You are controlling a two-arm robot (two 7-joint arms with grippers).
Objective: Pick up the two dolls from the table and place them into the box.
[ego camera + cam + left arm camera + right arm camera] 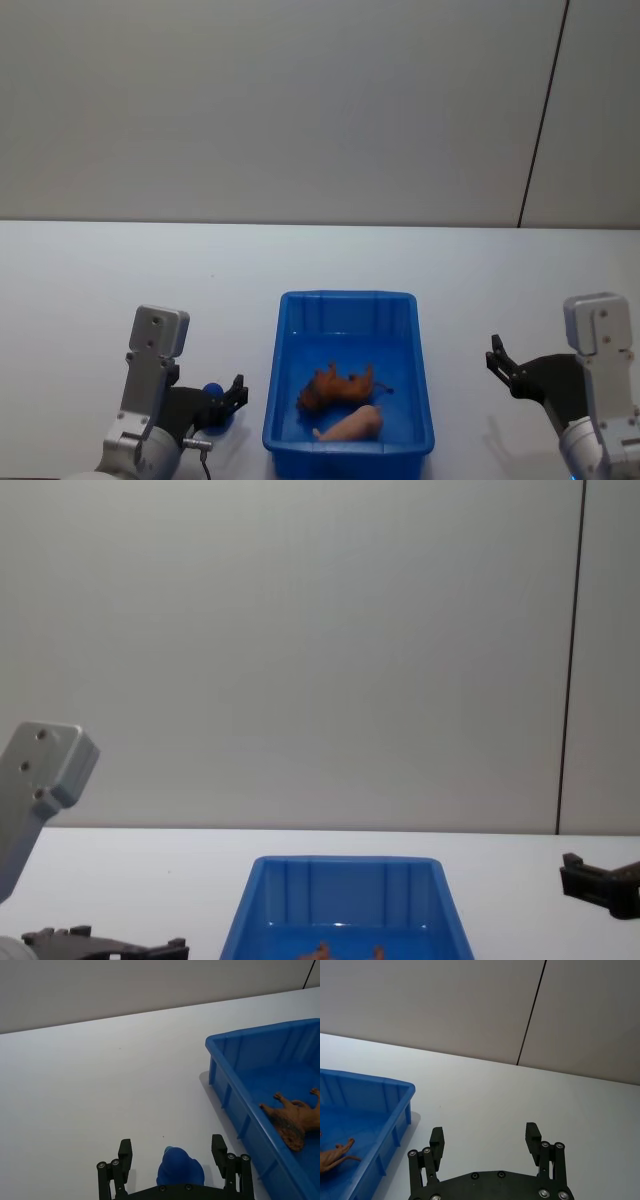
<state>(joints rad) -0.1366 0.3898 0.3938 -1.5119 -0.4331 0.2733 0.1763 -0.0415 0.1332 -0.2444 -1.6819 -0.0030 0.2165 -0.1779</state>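
Note:
Two dolls lie inside the blue box [345, 297] at the table's [100, 290] front centre. The reddish-brown doll [338, 388] is in the middle of the box, and the pale pinkish doll [350, 427] lies just in front of it, by the near wall. My left gripper [236, 394] hovers low over the table left of the box, open, holding nothing. My right gripper [496, 357] is right of the box, open and empty. The left wrist view shows the left gripper [171, 1147], the box [260, 1035] and the brown doll [295, 1117].
A small blue rounded doll [180, 1170] sits on the table by the left gripper, between its fingers. In the right wrist view, the right gripper [485, 1134] is over bare white table beside the box [370, 1080]. A plain wall stands behind the table.

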